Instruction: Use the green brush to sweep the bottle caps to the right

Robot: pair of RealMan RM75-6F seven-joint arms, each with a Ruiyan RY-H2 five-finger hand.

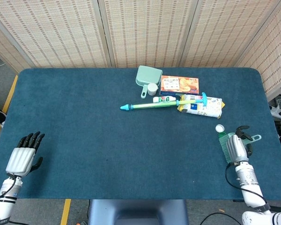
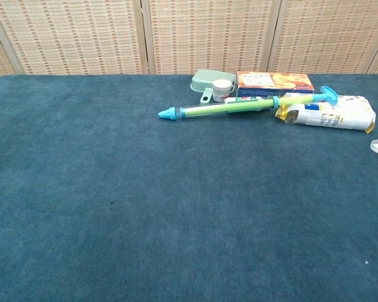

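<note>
At the far side of the blue table (image 1: 84,122) lies a cluster: a pale green dustpan (image 1: 146,76), a small white jar (image 1: 152,88) just in front of it, an orange box (image 1: 179,84), a white crinkled packet (image 1: 202,105), and a long green water squirter (image 1: 164,104) with a blue tip lying across the front of them. None of it sits between the right hand and the caps. A white bottle cap (image 1: 219,127) rests near the right edge, with a green cap (image 1: 221,135) just below it, touching the bristles. The right hand (image 1: 237,146) grips the green brush (image 1: 230,143), fingers wrapped over its back, the looped handle poking out to the right. The left hand (image 1: 23,157) hovers off the near left corner, fingers apart, holding nothing. The chest view shows neither hand nor brush, only the white cap and a sliver of the green one at its right edge.
</note>
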